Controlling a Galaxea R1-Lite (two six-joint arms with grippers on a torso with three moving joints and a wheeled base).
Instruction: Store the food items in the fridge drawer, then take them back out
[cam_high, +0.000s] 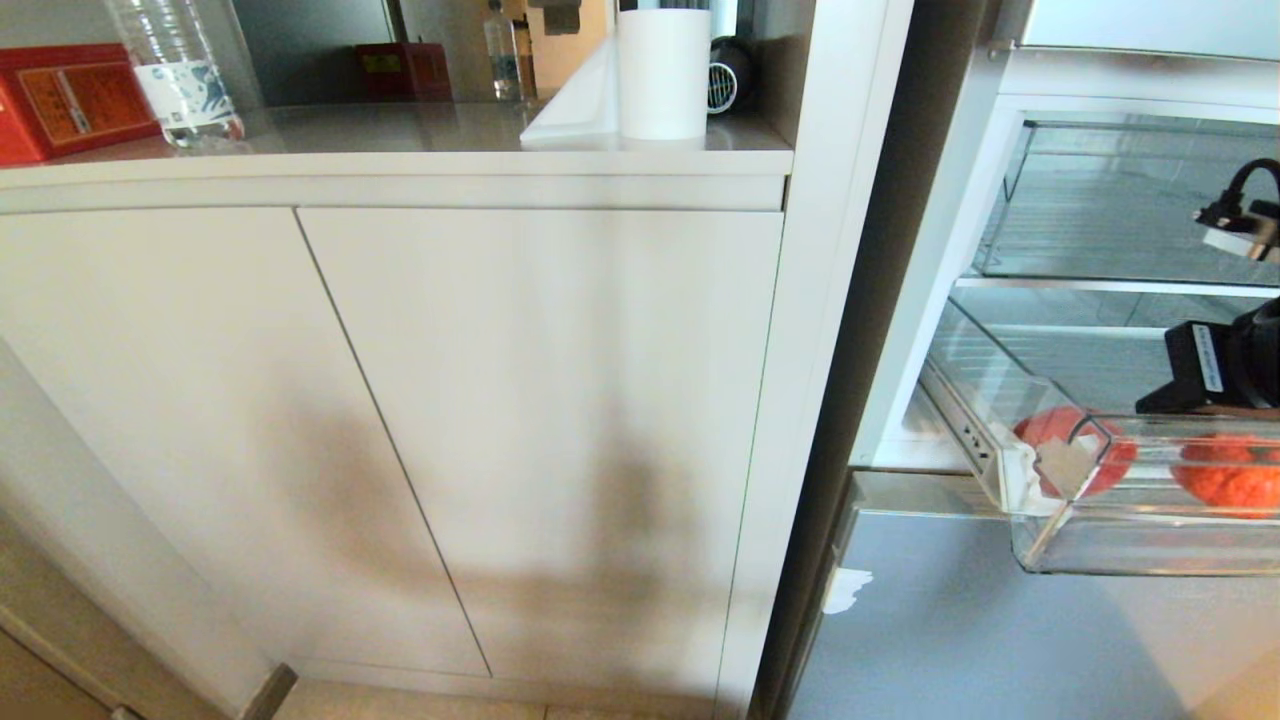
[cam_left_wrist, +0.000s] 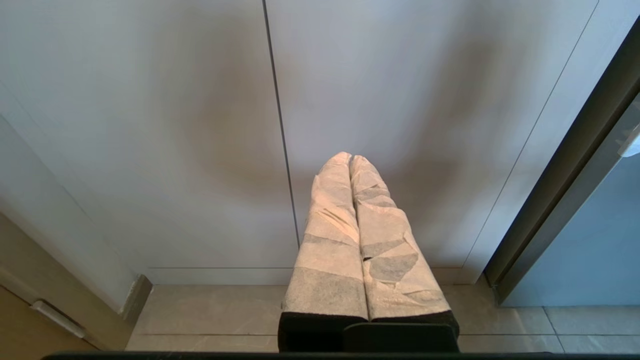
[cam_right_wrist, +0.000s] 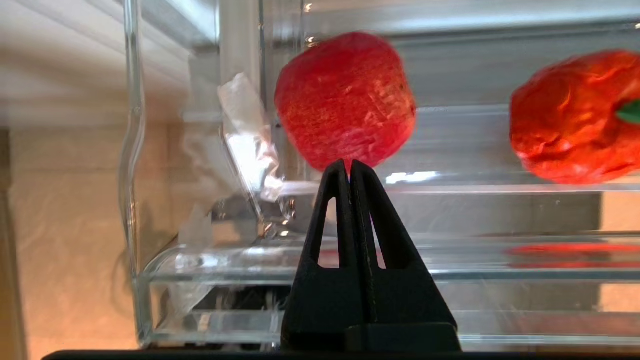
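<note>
With both rough roundish orange-red food lumps (cam_right_wrist: 345, 100) lying in wide clear plastic fridge drawer (cam_high: 1040, 545), need to open right end effector (cam_right_wrist: 350, 167), now shut & empty, approach nearer lump centred, grip gently w/o hitting drawer rim. Left end effector (cam_left_wrist: 350, 160) parked, shut.

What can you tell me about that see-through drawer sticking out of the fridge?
The fridge drawer is a wide, shallow bin of clear plastic with a ribbed floor, pulled out from under a flat clear shelf. A crumpled whitish patch clings to its front left corner. Two rough orange-red food items lie inside, apart: one near that corner, the other further right. Nothing grips the drawer; the right gripper hangs above it, fingers shut.
</note>
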